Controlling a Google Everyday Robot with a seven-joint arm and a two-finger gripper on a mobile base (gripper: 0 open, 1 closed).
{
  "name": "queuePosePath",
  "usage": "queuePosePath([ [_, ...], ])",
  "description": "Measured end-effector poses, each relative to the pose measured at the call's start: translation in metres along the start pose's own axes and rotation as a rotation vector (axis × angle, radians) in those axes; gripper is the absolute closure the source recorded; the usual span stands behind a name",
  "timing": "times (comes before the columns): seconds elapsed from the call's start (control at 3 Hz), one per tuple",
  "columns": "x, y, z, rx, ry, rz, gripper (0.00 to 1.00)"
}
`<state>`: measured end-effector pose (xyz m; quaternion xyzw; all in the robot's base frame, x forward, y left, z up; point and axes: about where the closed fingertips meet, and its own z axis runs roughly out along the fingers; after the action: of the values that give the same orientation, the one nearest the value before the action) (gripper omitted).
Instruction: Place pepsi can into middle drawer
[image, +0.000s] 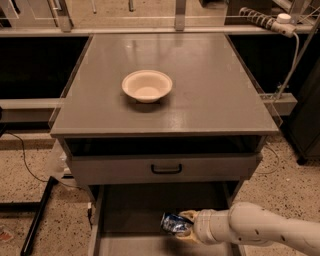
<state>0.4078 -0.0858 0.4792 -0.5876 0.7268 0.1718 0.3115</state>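
The pepsi can (173, 223), dark blue with silver markings, lies on its side in my gripper (185, 226), low over the floor of the open middle drawer (135, 210). The gripper is shut on the can, with cream fingers (187, 216) above and below it. My white arm (255, 232) reaches in from the lower right. The drawer is pulled out below the closed drawer front with the black handle (166, 169). Whether the can touches the drawer floor cannot be told.
A cream bowl (147, 85) sits on the gray cabinet top (210, 90). A black cable (25, 160) and a dark frame leg lie on the speckled floor at left. A power strip (260, 19) hangs at the back right.
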Motion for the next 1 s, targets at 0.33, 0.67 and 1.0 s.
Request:
queuePosePath([
  [0.33, 0.038, -0.031, 0.02, 0.096, 0.038, 0.053, 1.0],
  [0.67, 0.065, -0.064, 0.025, 0.168, 0.028, 0.107, 1.0],
  [1.0, 0.073, -0.074, 0.035, 0.154, -0.045, 0.129, 1.0],
])
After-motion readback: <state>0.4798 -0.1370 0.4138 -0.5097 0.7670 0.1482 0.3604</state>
